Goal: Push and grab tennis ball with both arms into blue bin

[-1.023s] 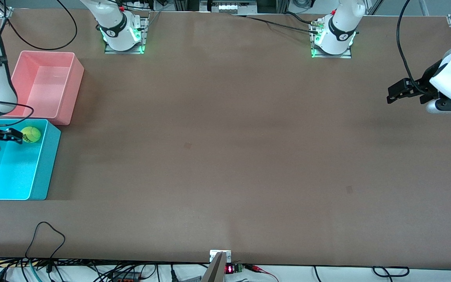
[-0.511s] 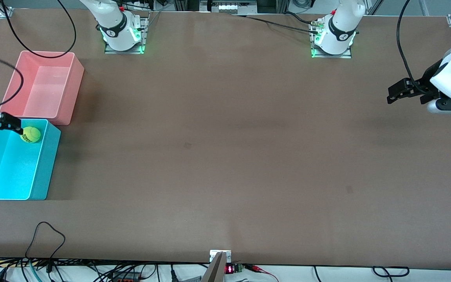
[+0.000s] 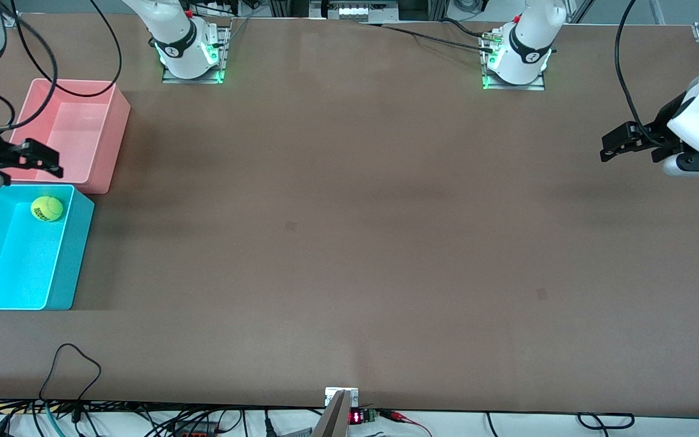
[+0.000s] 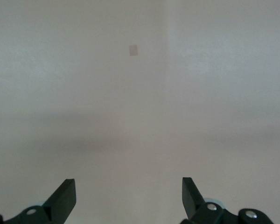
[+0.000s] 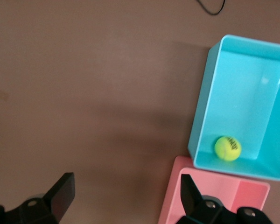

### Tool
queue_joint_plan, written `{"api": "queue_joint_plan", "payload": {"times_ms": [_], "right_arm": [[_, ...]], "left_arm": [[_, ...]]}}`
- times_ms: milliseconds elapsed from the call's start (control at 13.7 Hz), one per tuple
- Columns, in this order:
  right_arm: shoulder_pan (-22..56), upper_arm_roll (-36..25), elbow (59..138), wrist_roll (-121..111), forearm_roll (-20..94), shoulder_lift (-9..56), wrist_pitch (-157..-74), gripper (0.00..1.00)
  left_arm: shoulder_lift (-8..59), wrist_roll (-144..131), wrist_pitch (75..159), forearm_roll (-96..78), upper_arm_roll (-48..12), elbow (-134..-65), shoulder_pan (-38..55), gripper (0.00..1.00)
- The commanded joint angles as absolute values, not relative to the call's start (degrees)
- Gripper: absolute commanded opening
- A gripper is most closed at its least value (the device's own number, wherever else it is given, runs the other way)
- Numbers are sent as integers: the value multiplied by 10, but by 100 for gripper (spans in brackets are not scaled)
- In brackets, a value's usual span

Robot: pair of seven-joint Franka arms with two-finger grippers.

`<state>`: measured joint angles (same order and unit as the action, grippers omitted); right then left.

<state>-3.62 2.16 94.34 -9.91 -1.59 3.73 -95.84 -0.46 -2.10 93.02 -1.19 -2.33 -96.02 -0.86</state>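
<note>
1. One job looks done to us: the tennis ball (image 3: 47, 209) lies inside the blue bin (image 3: 76, 255), at the frame's left edge.
2. We see the right gripper (image 3: 40, 159) spread wide, empty, over the pink bin (image 3: 113, 139).
3. We see the left gripper (image 3: 613, 144) waiting agape, empty, at the frame's right edge; nothing seems left.

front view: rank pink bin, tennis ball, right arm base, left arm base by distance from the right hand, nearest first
1. pink bin: right hand, open, hangs over its rim.
2. tennis ball: in the blue bin, corner nearest the pink bin.
3. right arm base: at the table's edge.
4. left arm base: toward the left arm's end.
</note>
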Motion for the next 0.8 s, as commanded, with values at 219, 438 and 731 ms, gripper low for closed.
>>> {"api": "queue_joint_plan", "payload": {"times_ms": [219,438,731], "right_arm": [[-3,25,936,-45,-35,31,-931,100],[-3,25,940,-43,-35,44,-936,100],[-2,23,940,-46,-31,33,-938,100]], "left_arm": [[-5,-27,933,-11,-20,-948,-6,100],[-5,-28,930,-11,-20,-949,-6,100],[-5,-28,928,-11,-22,-949,-6,100]]}}
